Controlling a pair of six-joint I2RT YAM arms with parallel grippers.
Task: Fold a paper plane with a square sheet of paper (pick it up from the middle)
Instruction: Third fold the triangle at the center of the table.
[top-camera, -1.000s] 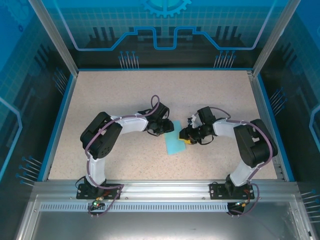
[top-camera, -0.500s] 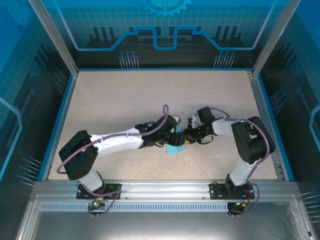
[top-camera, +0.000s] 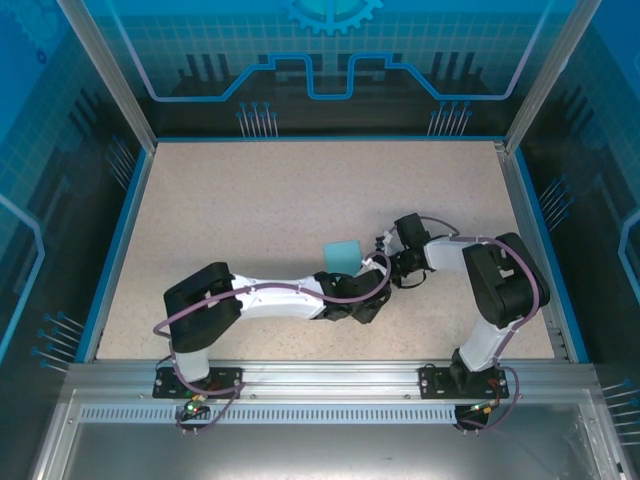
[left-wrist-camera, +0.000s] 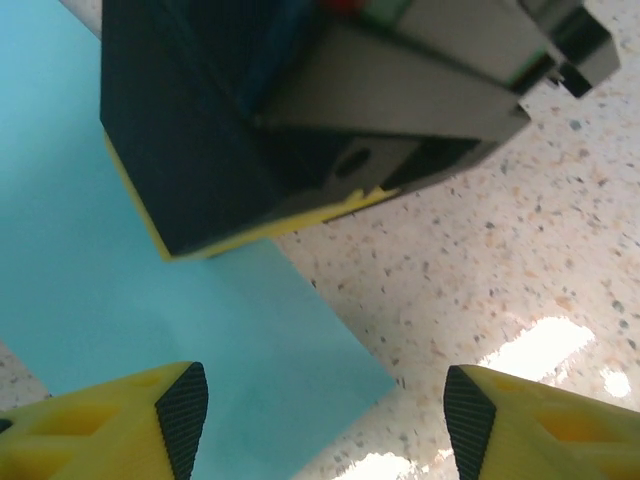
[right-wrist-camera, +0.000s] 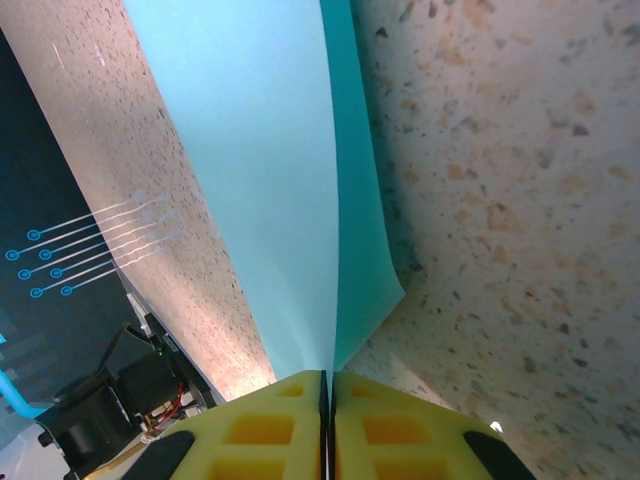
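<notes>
Turquoise sheet of paper (top-camera: 341, 255): near the middle of the table, a little right of centre, between the two wrists; in the overhead view it shows as a small tilted four-sided patch.
Layers: in the right wrist view the sheet (right-wrist-camera: 265, 150) shows two layers, one over the other, running away from the fingers; the under layer ends in a corner on the right.
Right gripper (right-wrist-camera: 328, 425): yellow fingers pressed together, pinching the near edge of the sheet between them.
Right arm (top-camera: 495, 285): bent inward from its base, wrist at the right edge of the sheet.
Left gripper (left-wrist-camera: 325, 410): jaws spread wide with nothing between the ribbed black pads; it hangs just above the sheet's edge and the bare table.
Left arm (top-camera: 270, 298): stretched low across the table toward the right, wrist just in front of the sheet.
Left wrist view: the sheet (left-wrist-camera: 90, 290) fills the left side; a dark block with a yellow edge crosses above it.
Table (top-camera: 250, 200): speckled beige top inside a blue rim.
Contact with table: cannot tell whether the sheet lies flat or is lifted.
</notes>
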